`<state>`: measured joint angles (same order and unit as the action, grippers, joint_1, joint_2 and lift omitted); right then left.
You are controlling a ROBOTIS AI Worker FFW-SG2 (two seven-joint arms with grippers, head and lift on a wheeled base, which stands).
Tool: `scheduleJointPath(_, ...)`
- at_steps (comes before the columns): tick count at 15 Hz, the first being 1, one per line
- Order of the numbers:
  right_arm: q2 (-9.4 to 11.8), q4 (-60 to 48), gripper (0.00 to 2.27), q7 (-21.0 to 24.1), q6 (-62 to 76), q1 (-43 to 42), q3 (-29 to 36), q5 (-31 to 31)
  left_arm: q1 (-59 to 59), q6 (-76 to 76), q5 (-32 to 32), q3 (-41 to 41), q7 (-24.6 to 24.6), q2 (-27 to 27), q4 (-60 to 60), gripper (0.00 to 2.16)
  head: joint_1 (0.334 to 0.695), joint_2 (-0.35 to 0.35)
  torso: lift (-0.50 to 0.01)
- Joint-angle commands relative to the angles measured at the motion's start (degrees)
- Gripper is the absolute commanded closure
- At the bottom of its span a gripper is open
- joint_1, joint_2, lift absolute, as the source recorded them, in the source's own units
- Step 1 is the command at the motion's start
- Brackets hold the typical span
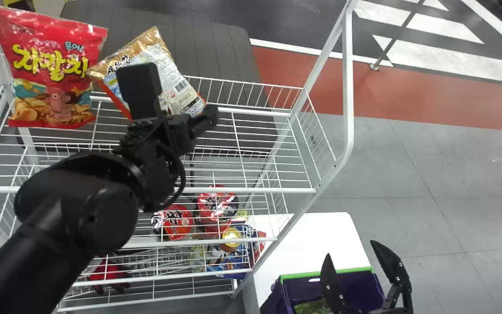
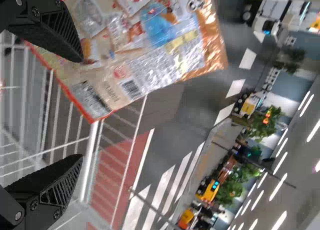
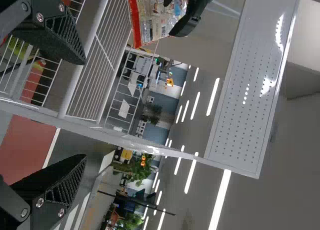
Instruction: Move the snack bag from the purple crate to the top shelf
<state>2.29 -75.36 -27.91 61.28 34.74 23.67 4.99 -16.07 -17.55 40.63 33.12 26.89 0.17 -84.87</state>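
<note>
Tilting on the top shelf [image 1: 251,190], the gold snack bag [image 1: 177,83] sits right beside the red bag [image 1: 55,65], left gripper [image 1: 159,126] close by, jaws spread and released! Right gripper [image 1: 350,248] gapes too, near the purple crate [image 1: 294,275] with a green bag [image 1: 313,307] inside.

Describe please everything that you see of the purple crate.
The crate looks like hard plastic, deep purple with a bright green rim and a slot in its far wall. It is upright and open-topped, at the white table, cut by the head view's bottom edge. A green bag lies inside. The right gripper overlaps it; contact is unclear.
</note>
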Motion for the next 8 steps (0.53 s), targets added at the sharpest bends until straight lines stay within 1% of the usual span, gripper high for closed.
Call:
scheduleJointPath(1,0.0,1.4,0.18,0.0,1.2,-0.6,-0.6,-0.3,-2.7,4.9,3.5,-1.0,0.4,-0.3,3.3,0.15,0.695,-0.35,0.0)
scheduleJointPath(2,0.1,2.5,0.18,0.0,2.0,-1.0,-0.6,-0.6,-3.7,5.1,5.9,-2.0,1.4,-0.3,4.5,0.15,0.695,-0.35,0.0)
scheduleJointPath(7,0.9,5.7,0.18,0.0,3.4,-3.3,-1.6,-0.7,-4.0,6.5,5.9,-3.0,5.0,-0.3,4.7,0.16,0.695,-0.35,0.0)
scheduleJointPath(8,0.9,6.2,0.18,0.0,3.4,-3.7,-1.9,-1.0,-4.0,6.5,6.0,-2.9,5.1,-0.3,4.7,0.16,0.695,-0.35,0.0)
